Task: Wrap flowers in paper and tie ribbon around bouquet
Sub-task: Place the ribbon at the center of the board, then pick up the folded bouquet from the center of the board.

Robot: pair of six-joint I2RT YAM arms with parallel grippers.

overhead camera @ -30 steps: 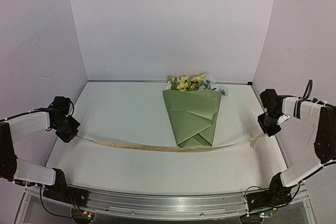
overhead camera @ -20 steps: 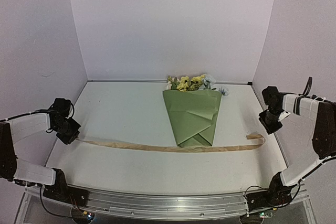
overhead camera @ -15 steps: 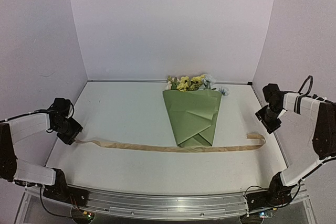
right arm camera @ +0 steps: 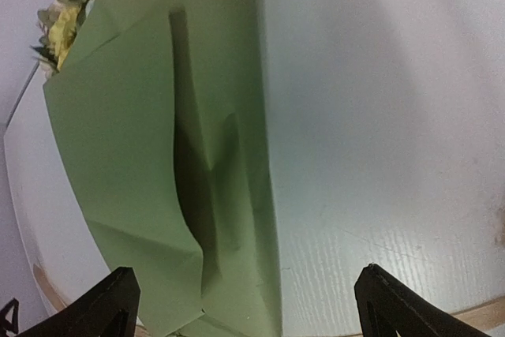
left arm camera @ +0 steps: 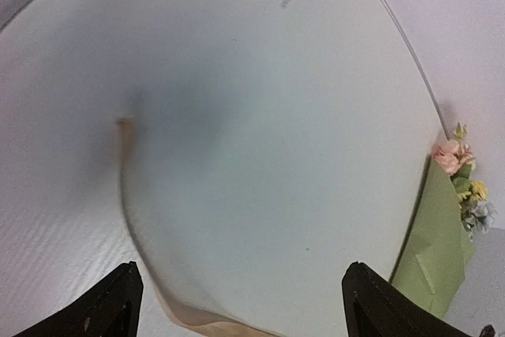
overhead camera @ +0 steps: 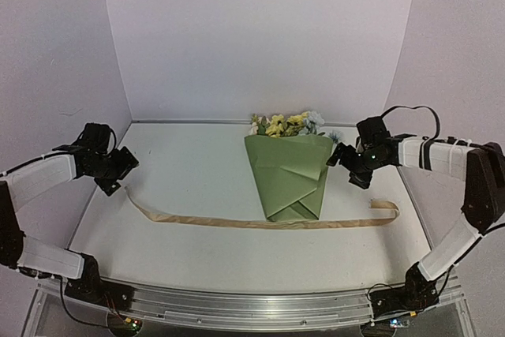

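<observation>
The bouquet (overhead camera: 288, 175) lies on the table at centre back: a cone of olive-green paper (right arm camera: 158, 155) with the yellow and pale flowers (overhead camera: 288, 124) at its far end. The tan ribbon (overhead camera: 260, 223) lies slack across the table under the cone's tip, with one end near the left arm and the other curled at the right. My left gripper (overhead camera: 120, 166) hangs open above the ribbon's left end (left arm camera: 125, 187), holding nothing. My right gripper (overhead camera: 347, 165) is open just right of the cone, over the paper's edge. Its fingers (right arm camera: 387, 305) are empty.
Pale walls close in the white table (overhead camera: 189, 163) at the back and both sides. A metal rail (overhead camera: 252, 305) runs along the near edge between the arm bases. The ribbon's curled right end (overhead camera: 385, 208) lies near the right wall.
Both grippers opened and let go of the ribbon's ends, and the ribbon dropped flat. The right arm swung left to the bouquet. The left arm rose and moved slightly back.
</observation>
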